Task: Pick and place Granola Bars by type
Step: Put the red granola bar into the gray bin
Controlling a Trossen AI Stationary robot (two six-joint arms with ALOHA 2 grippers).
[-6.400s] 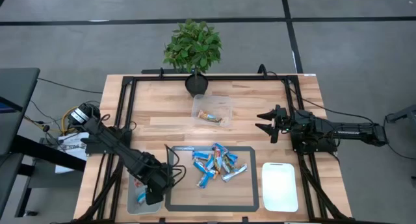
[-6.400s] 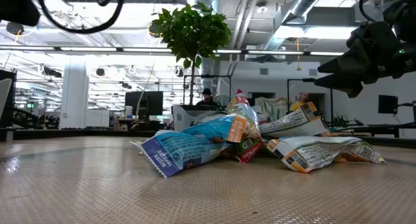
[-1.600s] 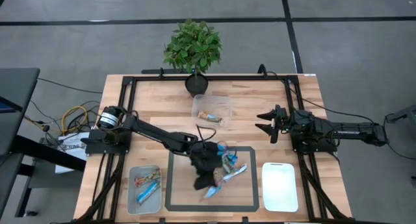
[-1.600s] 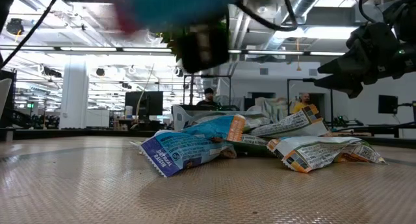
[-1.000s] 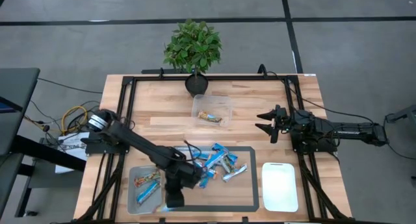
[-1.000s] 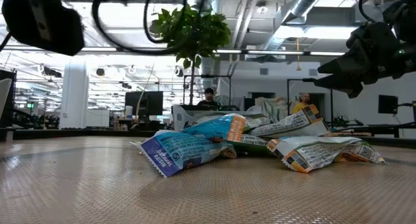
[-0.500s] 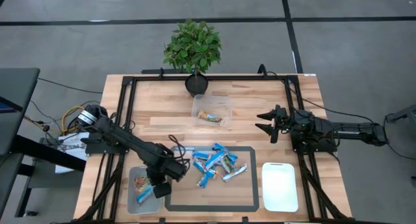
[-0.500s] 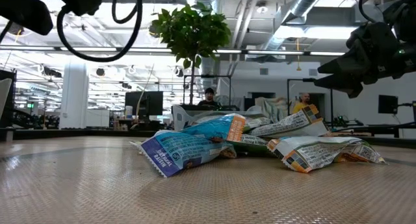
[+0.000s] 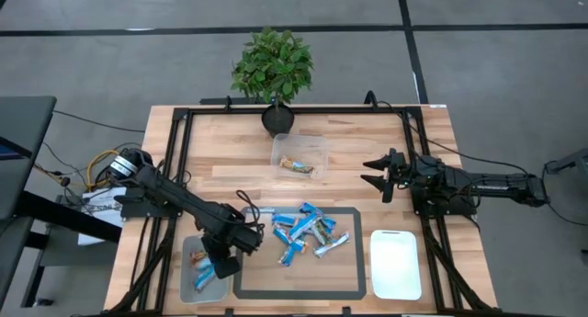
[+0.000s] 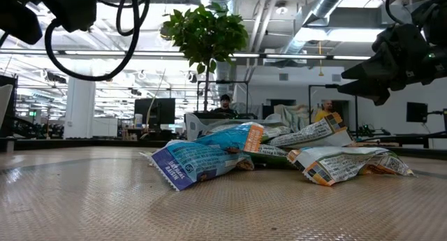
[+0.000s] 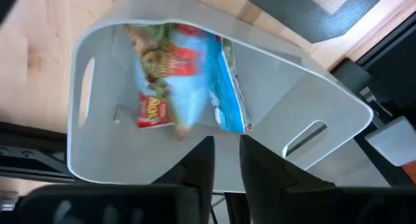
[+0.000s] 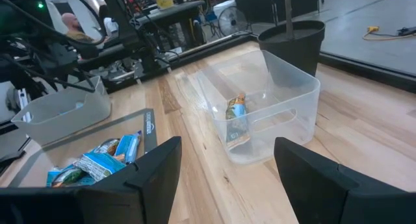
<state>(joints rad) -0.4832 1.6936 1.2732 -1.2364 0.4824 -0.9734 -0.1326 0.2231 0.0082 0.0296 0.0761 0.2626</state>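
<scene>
Several granola bars (image 9: 303, 232), mostly blue, lie heaped on a grey mat (image 9: 342, 278) at the table's middle near side. A grey bin (image 9: 187, 282) left of the mat holds blue and red-orange bars (image 11: 188, 74); one blue bar shows blurred. My left gripper (image 9: 223, 262) hangs over this bin, pointing steeply down. Its fingers (image 11: 203, 160) stand a little apart with nothing between them. My right gripper (image 9: 373, 170) waits open at the table's right, above the wood.
A clear bin (image 9: 312, 144) with one bar (image 12: 236, 113) stands at the far middle, a potted plant (image 9: 273, 67) behind it. A white bin (image 9: 395, 262) sits right of the mat. A black frame (image 9: 294, 109) runs around the table.
My left gripper has gone from the mat's near left corner toward the table's left edge and a little toward the far edge. It now hangs over the grey bin, and its wrist has turned on the way.
</scene>
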